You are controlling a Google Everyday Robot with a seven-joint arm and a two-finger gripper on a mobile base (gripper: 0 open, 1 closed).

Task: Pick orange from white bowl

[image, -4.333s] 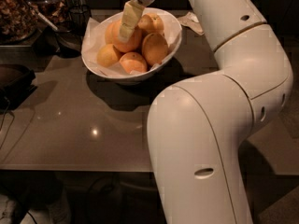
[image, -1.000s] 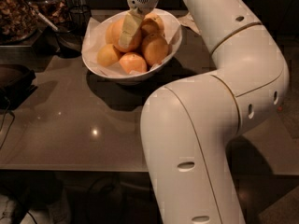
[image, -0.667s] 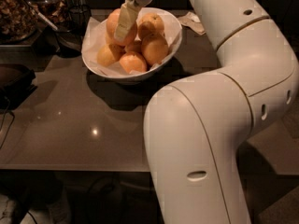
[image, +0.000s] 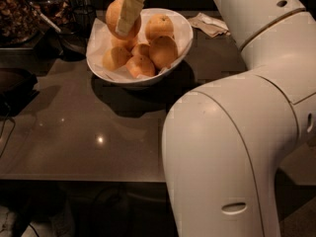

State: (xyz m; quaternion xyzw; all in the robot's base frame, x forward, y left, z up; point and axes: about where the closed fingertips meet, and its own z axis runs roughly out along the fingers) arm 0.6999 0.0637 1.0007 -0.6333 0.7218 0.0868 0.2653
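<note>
The gripper [image: 126,18], at the top of the view, is closed on the orange [image: 112,14]. One pale finger [image: 129,9] lies across the fruit's front; the other is apparently hidden behind it. The orange hangs clear of the pile, above the left part of the white bowl [image: 183,31]. Directly below and to the right of the gripper, several other oranges [image: 163,51] lie in the paper-lined bowl, which stands on the desk [image: 94,127]. Further right of the gripper lies a crumpled napkin [image: 210,23]. The white arm [image: 247,132] fills the foreground right.
</note>
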